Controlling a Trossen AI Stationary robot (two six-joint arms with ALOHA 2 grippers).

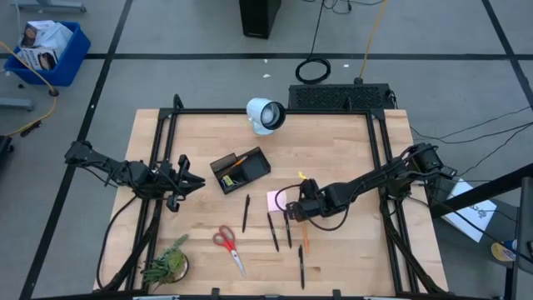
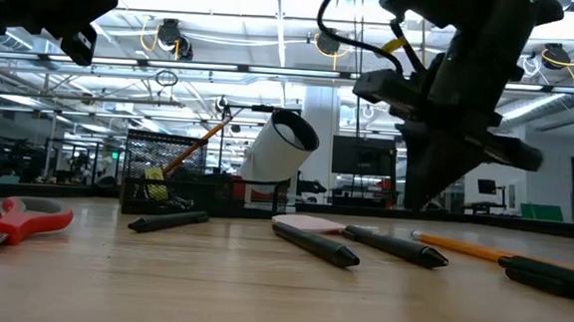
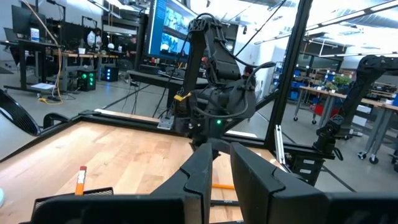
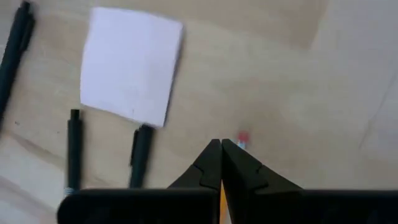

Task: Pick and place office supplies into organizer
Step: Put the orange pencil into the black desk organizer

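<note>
The orange pencil (image 4: 242,139) is lying on the table (image 1: 350,142) just beside the pink sticky-note pad (image 4: 132,64), its eraser end showing right at the tips of the right gripper (image 4: 222,148). That gripper's fingers are pressed fully together around the pencil's line, though whether the pencil is truly pinched I cannot tell. To do this step well, it is worth confirming the pencil is rising level with the fingers before swinging toward the organizer (image 1: 240,170). The black organizer is sitting further back, nearer the table's middle, already holding an orange pencil (image 1: 236,162) and a yellowish item. Black pens (image 1: 273,231) and the red-handled scissors (image 1: 227,247) are waiting on the wood. The left gripper (image 1: 186,185) is hovering by the left frame, fingers nearly closed and empty.
</note>
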